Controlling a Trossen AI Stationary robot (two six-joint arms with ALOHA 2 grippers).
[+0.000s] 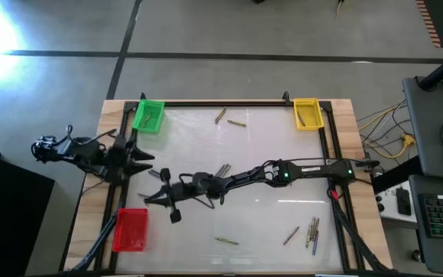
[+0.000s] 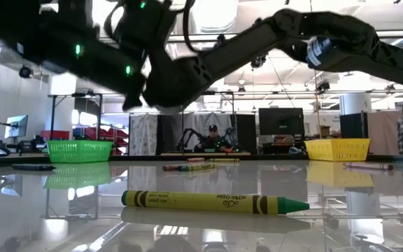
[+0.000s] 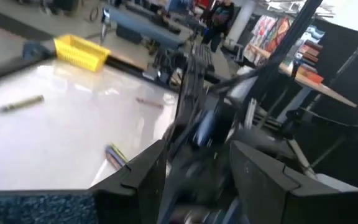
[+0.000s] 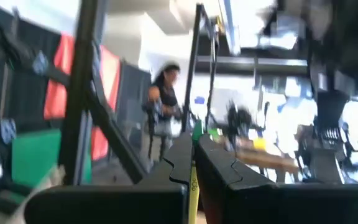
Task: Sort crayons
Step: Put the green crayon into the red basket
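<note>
Crayons lie scattered on the white table: two near the far edge (image 1: 229, 119), a few at the middle (image 1: 223, 169), one near the front (image 1: 225, 241) and several at the front right (image 1: 310, 231). In the low view a yellow-green crayon (image 2: 215, 203) lies flat close to the camera. My right gripper (image 1: 151, 198) reaches across to the table's left, just beyond the red bin (image 1: 131, 229), and is shut on a thin yellow-green crayon (image 4: 194, 184). My left gripper (image 1: 146, 156) is open and empty at the left edge, its fingers apart in the left wrist view (image 3: 197, 180). My right gripper pinches the thin yellow-green crayon (image 4: 194, 184) between its two fingers, which close on it from either side. Only a narrow strip of the crayon shows in the slit between the fingers. The gripper is raised off the table, so the crayon is lifted clear.
A green bin (image 1: 148, 115) stands at the far left corner and a yellow bin (image 1: 306, 113) at the far right corner. The right arm (image 1: 283, 173) stretches across the table's middle. A black frame (image 1: 229, 103) borders the table. People show in the room beyond.
</note>
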